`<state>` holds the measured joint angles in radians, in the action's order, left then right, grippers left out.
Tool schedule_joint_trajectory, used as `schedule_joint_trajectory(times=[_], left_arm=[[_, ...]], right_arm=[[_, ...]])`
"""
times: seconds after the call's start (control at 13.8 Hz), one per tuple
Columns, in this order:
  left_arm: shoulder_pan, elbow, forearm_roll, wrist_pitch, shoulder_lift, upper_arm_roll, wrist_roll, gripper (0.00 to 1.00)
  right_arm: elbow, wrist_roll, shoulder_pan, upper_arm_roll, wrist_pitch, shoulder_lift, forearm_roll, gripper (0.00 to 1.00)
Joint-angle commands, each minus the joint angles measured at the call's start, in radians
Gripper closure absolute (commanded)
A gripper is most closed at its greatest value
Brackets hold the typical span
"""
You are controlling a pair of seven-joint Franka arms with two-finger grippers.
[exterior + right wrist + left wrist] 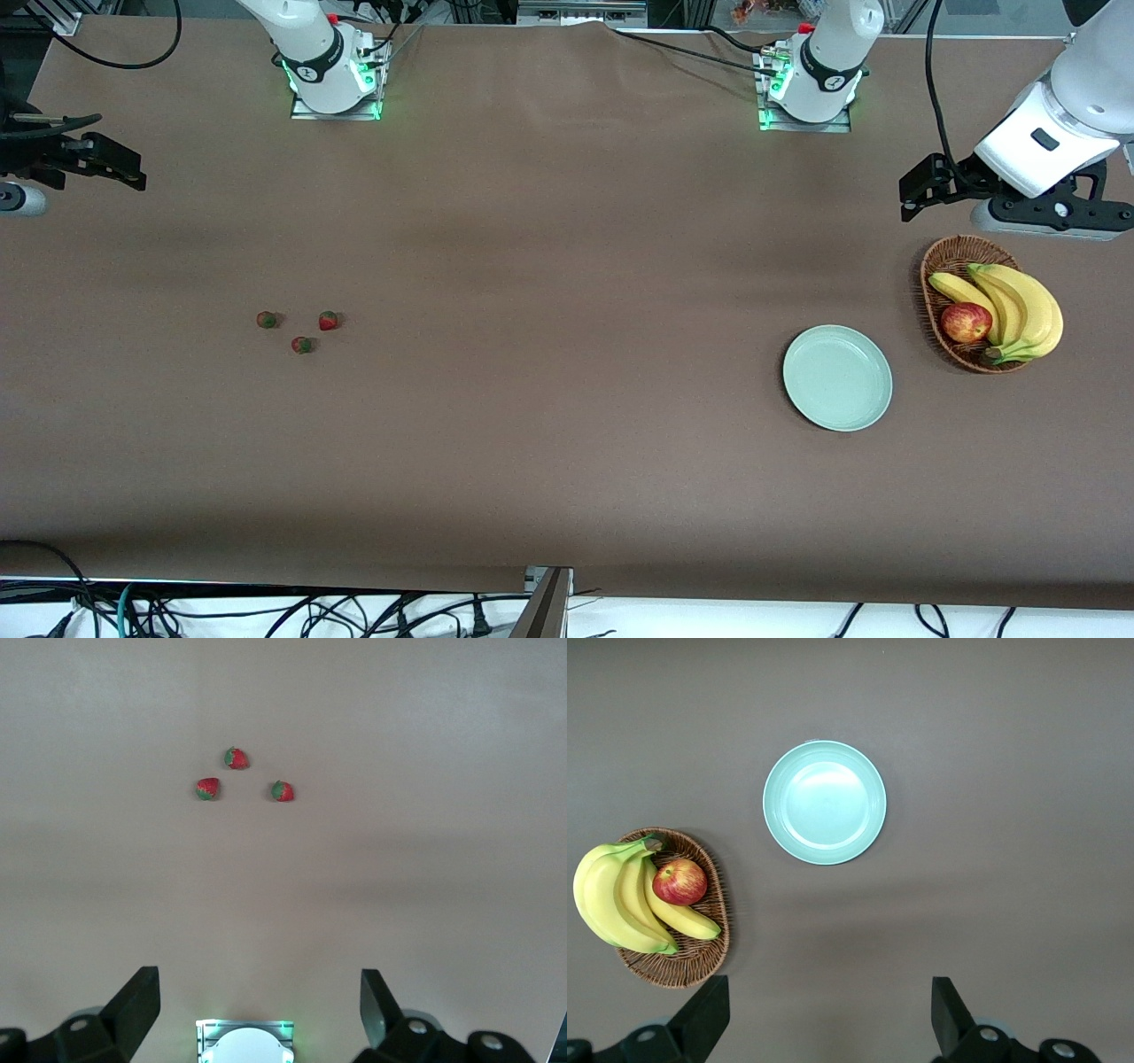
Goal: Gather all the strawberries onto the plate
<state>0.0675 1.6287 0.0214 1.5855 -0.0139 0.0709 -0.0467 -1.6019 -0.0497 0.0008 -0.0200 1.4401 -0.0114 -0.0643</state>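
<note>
Three small red strawberries lie close together on the brown table toward the right arm's end: one strawberry (pixel 267 319) (pixel 283 791), a second (pixel 329 320) (pixel 207 788) and a third (pixel 302 345) (pixel 236 757) slightly nearer the front camera. The pale mint-green plate (pixel 837 377) (pixel 824 802) sits bare toward the left arm's end. My right gripper (pixel 260 992) hangs open high over the table at its own end, nothing between its fingers. My left gripper (pixel 830 1001) is open too, raised above the table beside the basket, holding nothing.
A brown wicker basket (pixel 939 257) (pixel 700 966) with bananas (pixel 1019 306) and a red apple (pixel 966 322) stands beside the plate, closer to the left arm's end. Both arm bases (pixel 335 66) (pixel 811 75) stand along the table's back edge. Cables hang at the front edge.
</note>
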Motion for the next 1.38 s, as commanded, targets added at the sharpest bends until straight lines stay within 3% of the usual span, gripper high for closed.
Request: schedule_joint_trajectory(times=[0.0,0.58,0.95,1.31], left_arm=[[0.003,-0.033,0.009,-0.024,0.015,0.000,0.010,0.00],[0.003,-0.033,0.009,-0.024,0.015,0.000,0.010,0.00],[0.003,-0.033,0.009,-0.024,0.015,0.000,0.010,0.00],[0.003,-0.033,0.009,-0.025,0.015,0.000,0.011,0.00]], right_arm=[[0.027,-0.013,-0.010,0.005,-0.010,0.010,-0.003,0.00],[0.025,-0.007,-0.002,0.008,0.002,0.043,0.001,0.00],[0.025,-0.013,0.018,0.015,0.046,0.192,0.044,0.00],[0.014,-0.004,0.077,0.015,0.209,0.353,0.050,0.00]])
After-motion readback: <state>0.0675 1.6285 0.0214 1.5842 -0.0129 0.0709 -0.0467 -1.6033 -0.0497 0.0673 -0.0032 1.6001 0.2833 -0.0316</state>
